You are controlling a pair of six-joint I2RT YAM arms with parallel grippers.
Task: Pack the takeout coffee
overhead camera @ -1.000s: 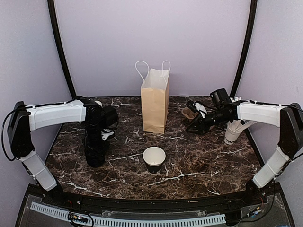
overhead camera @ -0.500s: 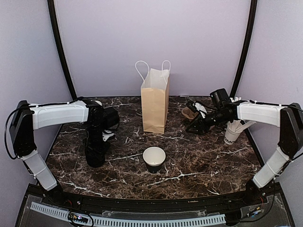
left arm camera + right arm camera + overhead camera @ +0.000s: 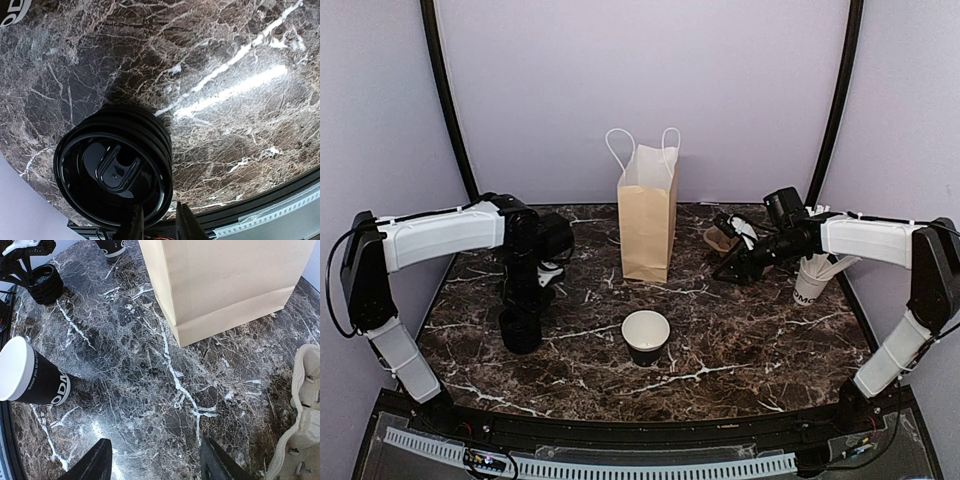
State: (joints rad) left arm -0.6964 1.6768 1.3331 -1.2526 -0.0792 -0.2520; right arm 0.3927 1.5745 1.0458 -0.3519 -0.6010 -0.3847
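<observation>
left jaws: tips in view near frame edge; straddling lid stack point(image 3: 114, 172) rim; cannot tell if clamping | right jaws: standing apart, empty | takeout coffee point(image 3: 646, 336): sitting open-topped before bag point(image 3: 648, 220) | worktop point(image 3: 750, 340): dark marble; walls point(image 3: 640, 80) lilac

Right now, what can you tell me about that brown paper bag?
The paper bag is plain tan paper, tall and narrow, with two white looped cord handles at its top. It stands upright on the dark marble table, toward the back middle. Nothing else touches it; the lidless cup sits apart in front.
</observation>
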